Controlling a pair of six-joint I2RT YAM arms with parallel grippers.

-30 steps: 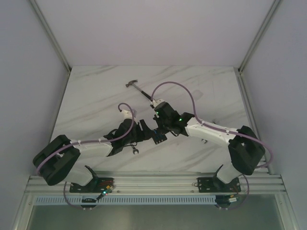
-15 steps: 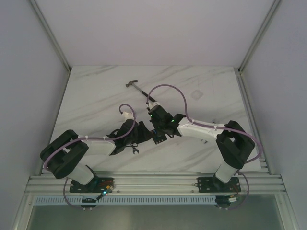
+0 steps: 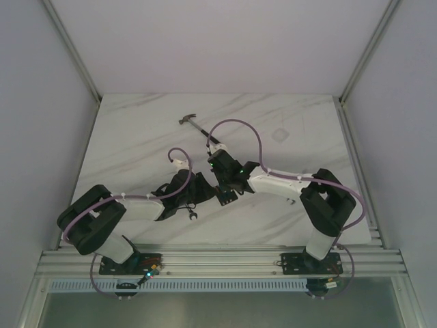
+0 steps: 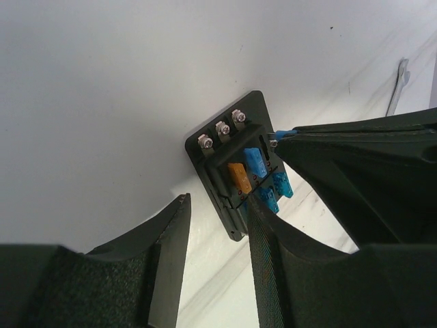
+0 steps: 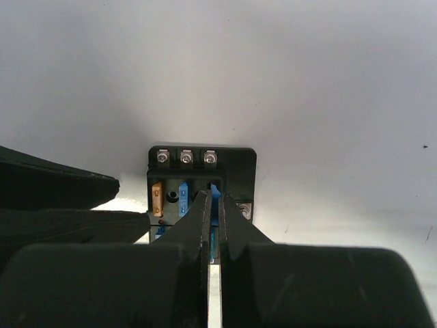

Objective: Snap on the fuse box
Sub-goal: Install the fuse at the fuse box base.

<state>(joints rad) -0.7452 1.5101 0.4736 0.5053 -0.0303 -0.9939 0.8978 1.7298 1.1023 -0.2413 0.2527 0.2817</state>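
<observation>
Arms drew inward; left gripper [image 4: 218, 212], half open, brackets the fuse box [image 4: 229, 140]; right gripper [image 5: 213, 199], pinching a blue fuse [image 4: 285, 132], should press it home.

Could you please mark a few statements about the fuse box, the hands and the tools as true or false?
1. The right hand is shut on a blue fuse. True.
2. The fuse box has three screws along one edge. True.
3. The left hand holds the hammer. False: the hammer lies alone on the table; the left hand is open at the fuse box.
4. The orange fuse lies loose on the table. False: it sits in the fuse box.
</observation>
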